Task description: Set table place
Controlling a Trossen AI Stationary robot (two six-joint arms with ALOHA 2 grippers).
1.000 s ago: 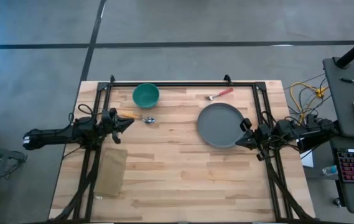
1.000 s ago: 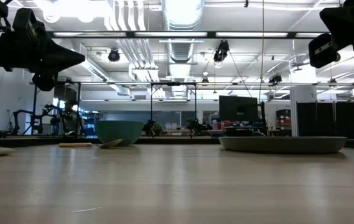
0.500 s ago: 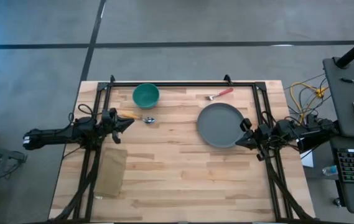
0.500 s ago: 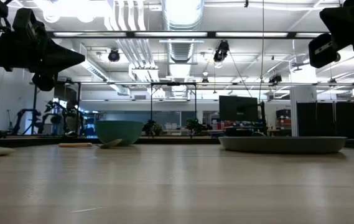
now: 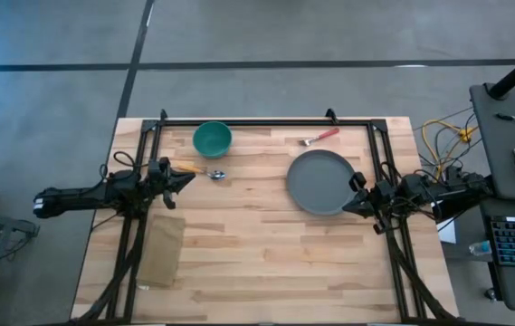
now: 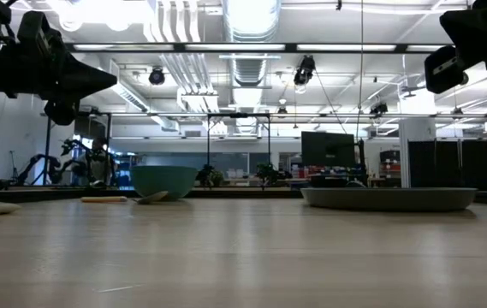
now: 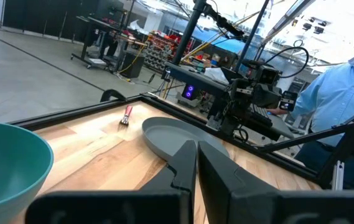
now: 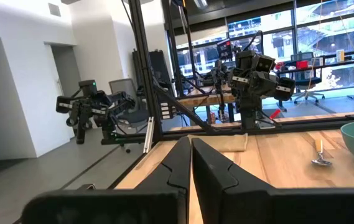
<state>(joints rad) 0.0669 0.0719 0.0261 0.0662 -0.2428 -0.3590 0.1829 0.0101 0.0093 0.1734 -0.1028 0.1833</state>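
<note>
The table (image 5: 257, 244) fills the middle of the floor, a pale plank top with a black rail frame around it. On its far half sit a teal bowl (image 5: 212, 139), a grey plate (image 5: 319, 181) and a red-handled fork (image 5: 319, 138) lying just beyond the plate. A spoon with a light wooden handle (image 5: 201, 170) lies near the bowl, and a tan napkin (image 5: 161, 250) lies flat toward the near left corner.

The left gripper (image 5: 186, 178) hangs above the table's left side, close by the spoon's handle; its fingers (image 7: 186, 163) are pressed together with nothing between them. The right gripper (image 5: 348, 206) hovers at the plate's right rim, fingers (image 8: 186, 158) likewise closed and empty. From the table-level camera both arms sit well up off the wood.

Beyond the right arm, a person in a light blue shirt (image 7: 344, 93) stands by the equipment.
</note>
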